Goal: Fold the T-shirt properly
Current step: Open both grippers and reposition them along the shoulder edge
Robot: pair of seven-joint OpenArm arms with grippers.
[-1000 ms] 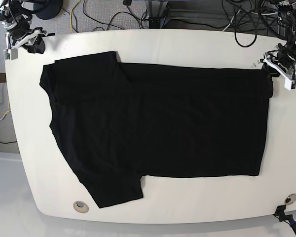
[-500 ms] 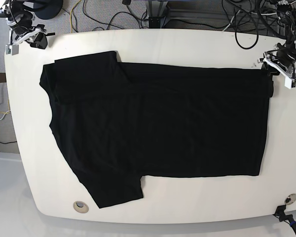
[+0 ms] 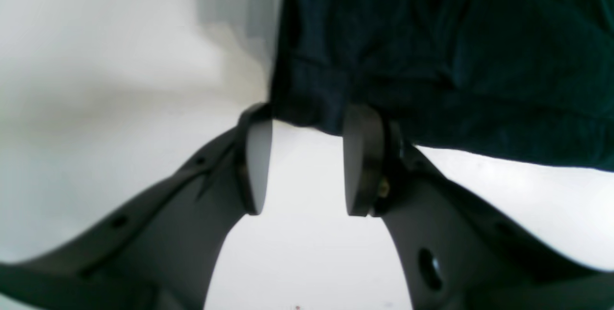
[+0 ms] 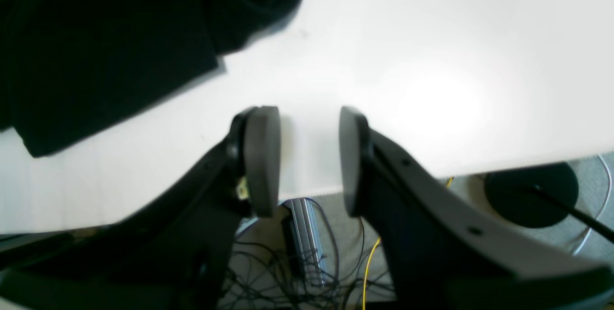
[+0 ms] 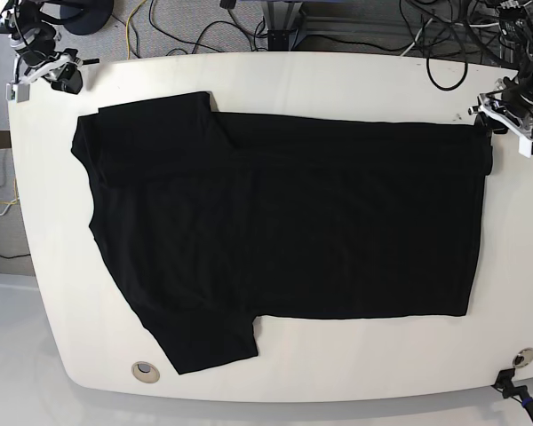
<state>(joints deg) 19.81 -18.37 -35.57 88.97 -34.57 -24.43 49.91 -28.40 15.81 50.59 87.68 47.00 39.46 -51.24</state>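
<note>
The black T-shirt point(image 5: 284, 231) lies spread flat across the white table point(image 5: 338, 80), sleeves toward the left and hem toward the right. At the shirt's far right corner my left gripper point(image 5: 508, 114) is open. In the left wrist view its fingertips point(image 3: 311, 115) reach the hem corner of the shirt point(image 3: 455, 51), with bare table between the pads. My right gripper point(image 5: 43, 69) hangs open over the table's far left corner, with nothing between its fingers point(image 4: 307, 113). A sleeve of the shirt point(image 4: 96, 36) lies apart from it.
Cables point(image 5: 204, 27) run over the floor behind the table. A black round base point(image 4: 530, 195) stands on the floor past the left corner. Two round holes point(image 5: 146, 371) point(image 5: 521, 358) sit near the table's front edge.
My right gripper has hardly moved over the table's far left corner. My left gripper has stayed still at the hem corner. The shirt has not moved.
</note>
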